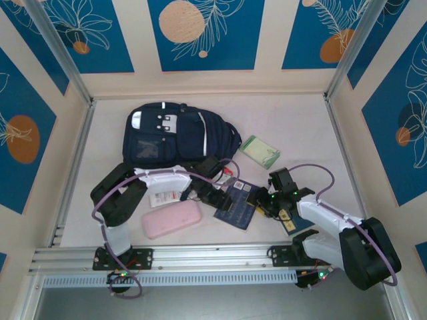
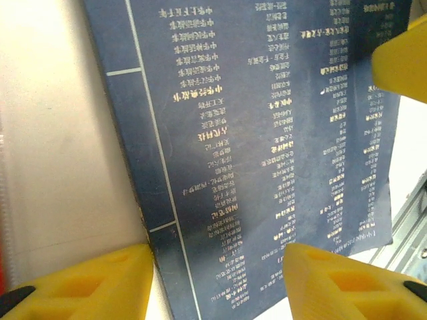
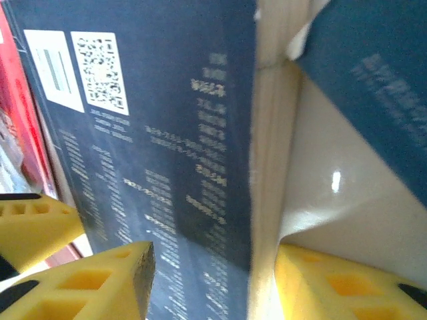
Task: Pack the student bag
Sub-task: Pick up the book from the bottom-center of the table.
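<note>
The bag lies in the upper centre of the top view, on the far part of the table. Its front faces up. Its long axis runs left to right in the frame. The end with the white patches points left and the dark straps hang out at the right end. The inside of the bag is hidden, so it cannot be told what it holds. A pink case lies shut in the lower left, apart from the bag. A green notebook lies just right of the straps.

Below the bag, near the centre, lies a dark blue book. Both grippers meet over it. The left gripper has its jaws about half apart. One yellow finger is at the book's edge and the other is above the cover, and no grip on the book is visible. The right gripper is also about half apart above the same book. One finger is over the cover and the other is past the cream page edge. A second blue book shows in the upper right of the right wrist view.
</note>
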